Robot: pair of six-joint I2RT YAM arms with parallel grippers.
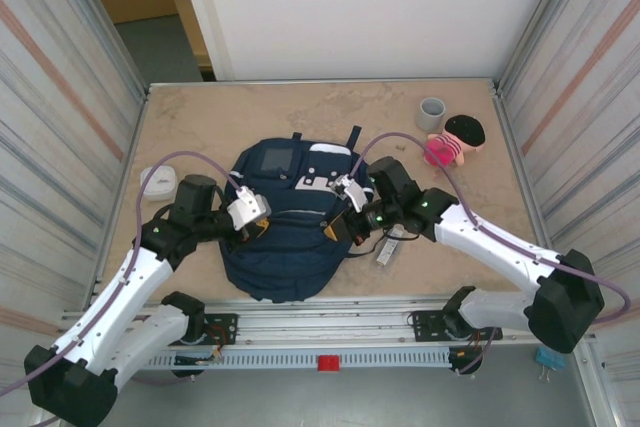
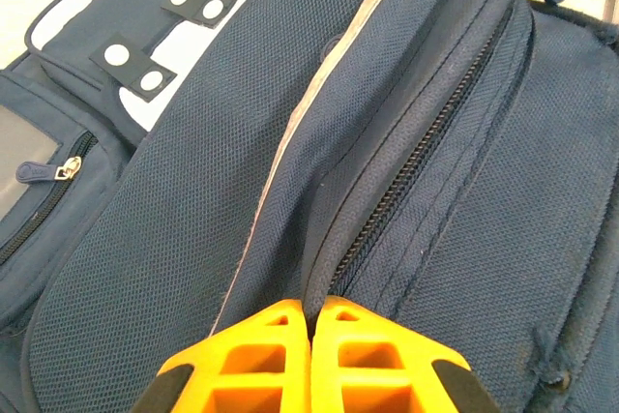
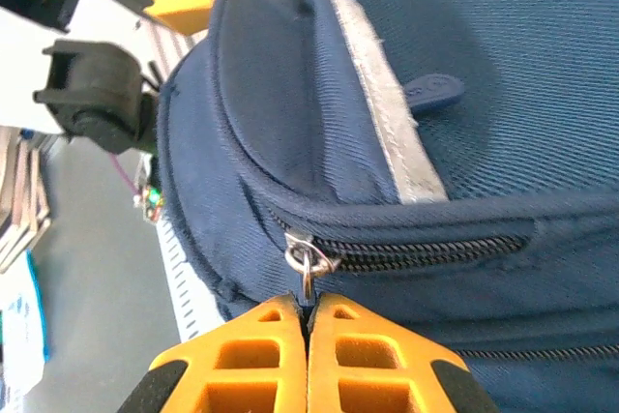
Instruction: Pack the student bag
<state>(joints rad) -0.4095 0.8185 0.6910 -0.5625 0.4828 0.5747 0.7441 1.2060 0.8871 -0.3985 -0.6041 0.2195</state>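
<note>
The student bag (image 1: 285, 247), a navy-blue backpack with white patches and pale stripes, lies flat in the middle of the table. My left gripper (image 1: 258, 227) rests on its left side. Seen from the left wrist, this gripper (image 2: 314, 309) is shut on a fold of the bag's fabric beside a closed zipper (image 2: 406, 176). My right gripper (image 1: 335, 230) is at the bag's right side. From the right wrist, its orange fingertips (image 3: 308, 307) are shut on the metal zipper pull (image 3: 307, 273) at the end of a closed zipper (image 3: 426, 253).
A grey cup (image 1: 431, 113) and a small doll (image 1: 455, 139) with black hair and a pink body stand at the back right. A white object (image 1: 159, 181) lies left of the bag. A small white item (image 1: 388, 250) lies right of it.
</note>
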